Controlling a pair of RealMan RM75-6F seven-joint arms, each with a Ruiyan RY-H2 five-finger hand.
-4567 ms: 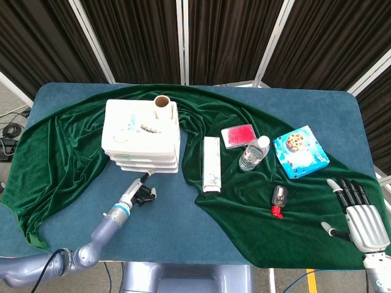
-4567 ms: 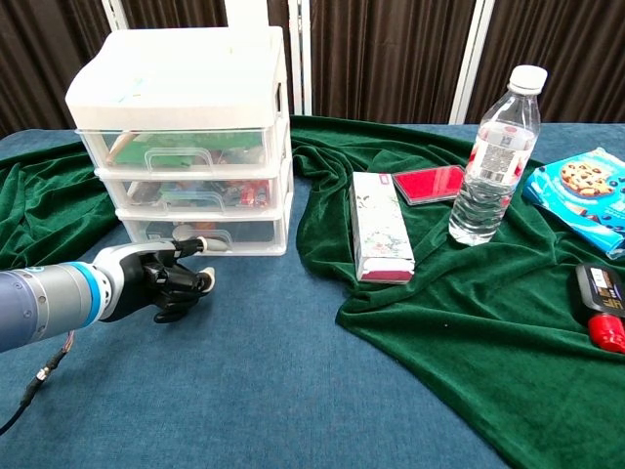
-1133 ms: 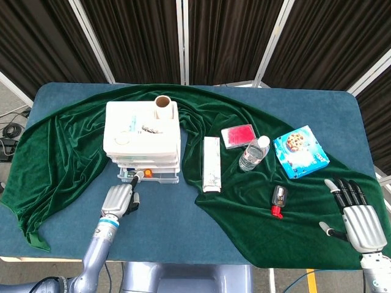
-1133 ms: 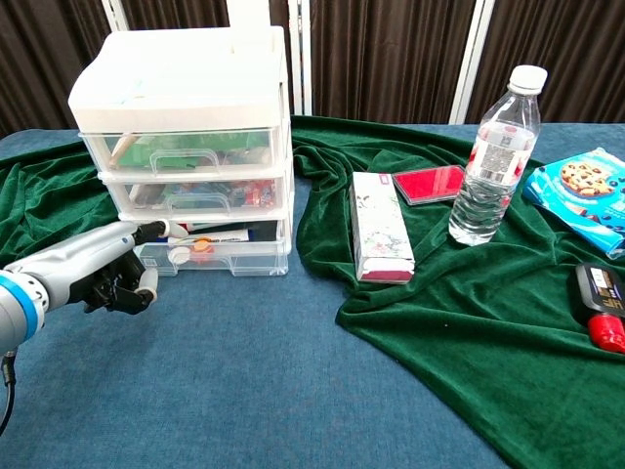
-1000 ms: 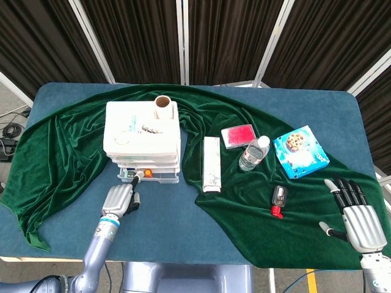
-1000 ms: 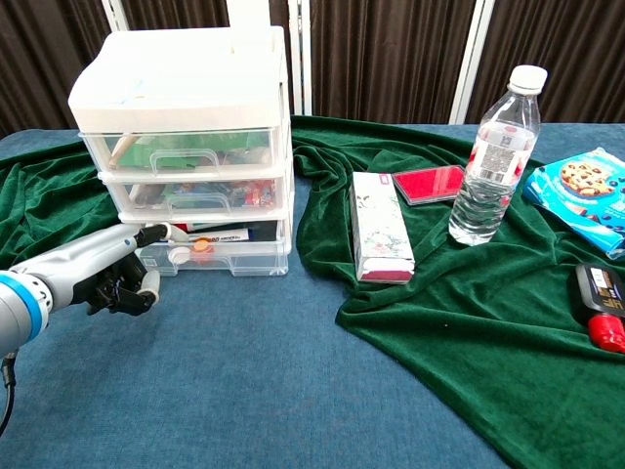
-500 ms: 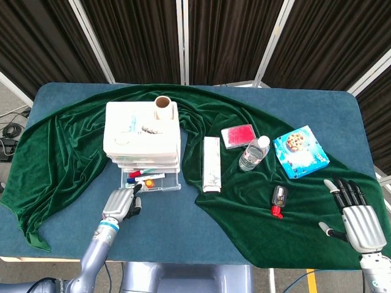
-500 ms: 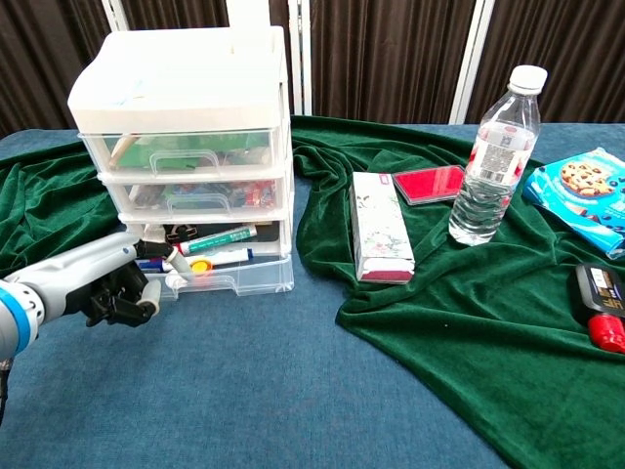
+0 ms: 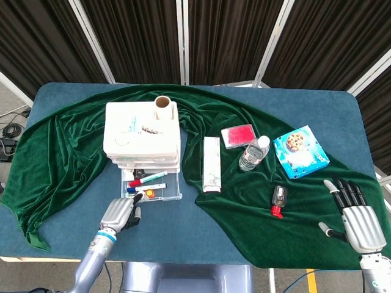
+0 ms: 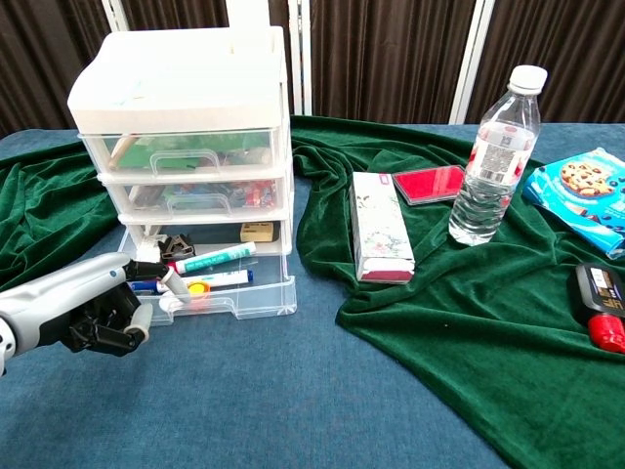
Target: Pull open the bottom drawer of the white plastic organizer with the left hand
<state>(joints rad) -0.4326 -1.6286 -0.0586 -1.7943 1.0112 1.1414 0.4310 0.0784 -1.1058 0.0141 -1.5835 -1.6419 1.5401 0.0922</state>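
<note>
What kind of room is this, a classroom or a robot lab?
Probably a robot lab or test booth. Dark curtains on metal frames wall in a blue table, and a robot's left hand is at the open bottom drawer of a white plastic organizer.

Bright, even overhead light fills both views; shadows stay soft and short. The white organizer (image 10: 181, 88) top nearly washes out. Everything looks sharp, with slight bending toward edges.
</note>
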